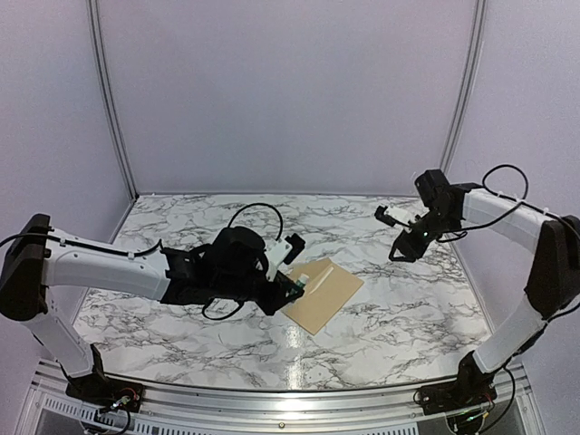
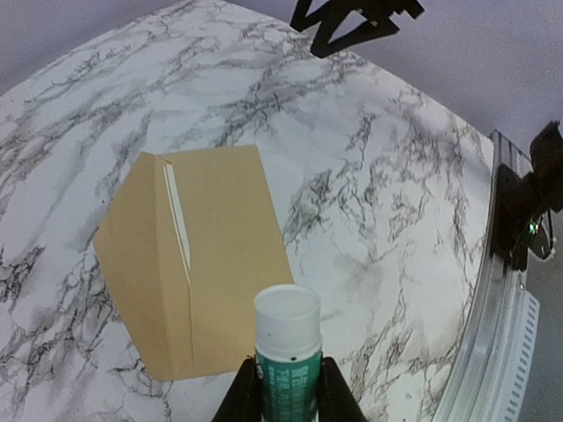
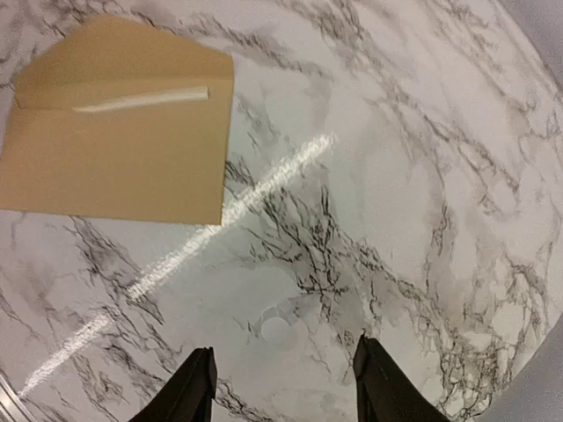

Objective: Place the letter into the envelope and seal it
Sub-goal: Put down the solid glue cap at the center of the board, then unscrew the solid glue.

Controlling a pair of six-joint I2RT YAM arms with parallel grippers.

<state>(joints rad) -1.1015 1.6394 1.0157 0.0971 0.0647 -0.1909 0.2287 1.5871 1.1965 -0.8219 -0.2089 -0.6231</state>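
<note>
The envelope (image 1: 322, 294) lies flat on the table (image 3: 422, 176), with a pale strip at its flap that is probably the letter (image 2: 179, 215). The left claw (image 2: 288, 391) grips a glue stick (image 2: 288, 347) just beside it, likely for sealing. The right claw (image 3: 283, 369) hangs well apart, its jaws wide and empty.

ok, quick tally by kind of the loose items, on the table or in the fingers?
envelope: 1
letter: 1 (only a pale strip shows at the flap fold)
glue stick: 1
total: 3
</note>
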